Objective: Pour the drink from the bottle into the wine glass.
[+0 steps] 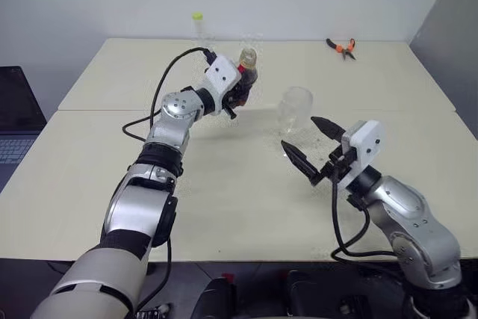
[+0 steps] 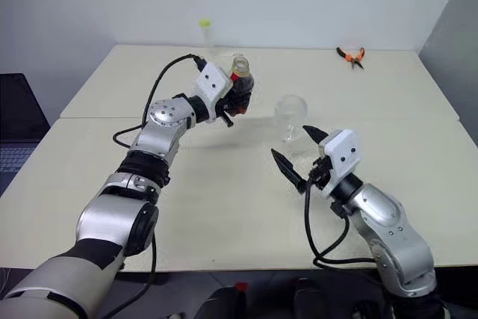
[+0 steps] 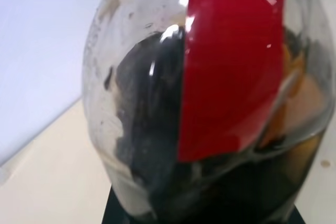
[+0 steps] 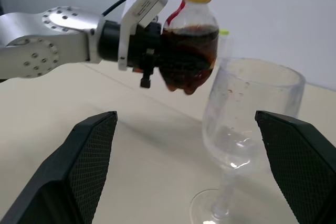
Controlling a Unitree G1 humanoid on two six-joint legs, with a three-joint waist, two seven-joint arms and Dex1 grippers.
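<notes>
Up above the middle of the table (image 1: 224, 207), the left gripper (image 1: 237, 93) is clamped around the bottle (image 4: 188, 35), holding it upright and clear of the surface. Its red label band (image 3: 231, 61) carries no writing that can be read, and the body behind it is partly hidden by the gripper's fingers. The drink (image 4: 184, 56) fills the lower half of the bottle, dark brown. A yellow ring sits at the neck; the mouth looks uncapped. The wine glass (image 4: 244, 124) stands empty just beside the bottle, nearer the right gripper (image 1: 312, 146), whose fingers are spread wide with nothing between them. Orange-handled pliers (image 1: 341, 47) lie near the far right corner, and a thin clear tube (image 1: 198, 26) stands at the far edge.
</notes>
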